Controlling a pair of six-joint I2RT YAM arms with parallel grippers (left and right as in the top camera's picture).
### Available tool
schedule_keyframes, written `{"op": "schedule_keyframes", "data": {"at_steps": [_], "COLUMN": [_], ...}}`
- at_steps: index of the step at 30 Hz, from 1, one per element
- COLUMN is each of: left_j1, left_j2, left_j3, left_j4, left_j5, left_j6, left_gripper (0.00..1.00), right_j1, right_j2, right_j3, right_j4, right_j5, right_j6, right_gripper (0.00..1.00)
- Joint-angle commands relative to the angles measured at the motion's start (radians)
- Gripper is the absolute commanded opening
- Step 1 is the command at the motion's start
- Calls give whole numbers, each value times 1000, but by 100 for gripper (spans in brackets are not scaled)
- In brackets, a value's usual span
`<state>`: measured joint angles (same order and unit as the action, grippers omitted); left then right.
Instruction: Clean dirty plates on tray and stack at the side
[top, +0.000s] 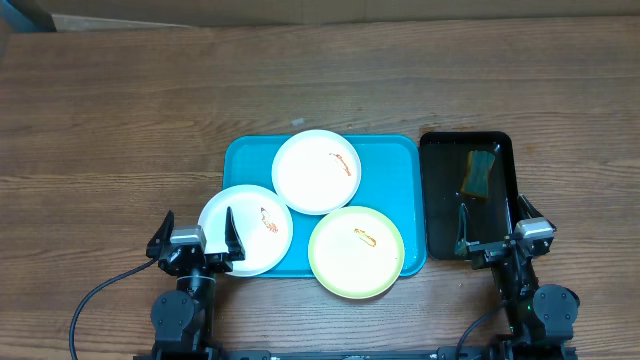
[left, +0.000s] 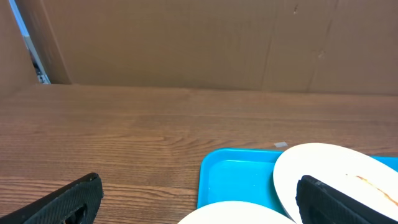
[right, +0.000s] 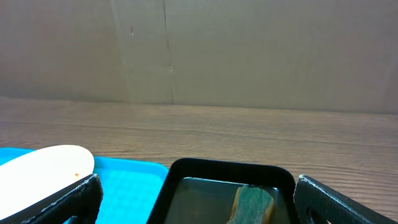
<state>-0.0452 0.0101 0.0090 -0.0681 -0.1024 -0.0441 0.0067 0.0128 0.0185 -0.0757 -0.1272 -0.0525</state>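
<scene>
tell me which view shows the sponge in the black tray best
Overhead: the sponge lies whole inside the black tray. The right wrist view cuts it off at the frame's bottom edge; the left wrist view does not show it.

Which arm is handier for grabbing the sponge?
Right. The right gripper sits open by the black tray, facing the sponge; the left gripper is across the blue tray, over a white plate.

Overhead top-down, wrists low forward, sharing tray (top: 245, 160)
</scene>
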Motion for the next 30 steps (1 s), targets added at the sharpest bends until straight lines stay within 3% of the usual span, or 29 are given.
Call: {"op": "schedule_keyframes", "data": {"at_steps": [1,11,13,17,21,24,30], "left_j1": [6,5,6,6,6,5,5], "left_j2": [-6,-6,-6,6,114,298,760], "left_j3": [-4,-4,8,114,332,579,1130], "left_j4": [11,169,216,124,-85,-349,-869], "left_j5": [-14,24,77,68,122,140,323], "left_j6": [26,17,-39,-223,-226,-224,-203], "left_gripper": [100,100,100,100,100,100,100], "right_j1": [-3,-3,-2,-2,-2,-2,-2], "right_j2": [-10,-10,-10,-8,38,150,591], "right_j3": [-11,-10,-10,26,159,300,679], "right_j4": [4,43,61,20,-137,-227,-429], "right_j5": [-5,11,-6,-31,-35,-35,-82], "right_j6": [-4,-4,4,3,3,3,2], "right_gripper": [100,100,100,100,100,100,100]}}
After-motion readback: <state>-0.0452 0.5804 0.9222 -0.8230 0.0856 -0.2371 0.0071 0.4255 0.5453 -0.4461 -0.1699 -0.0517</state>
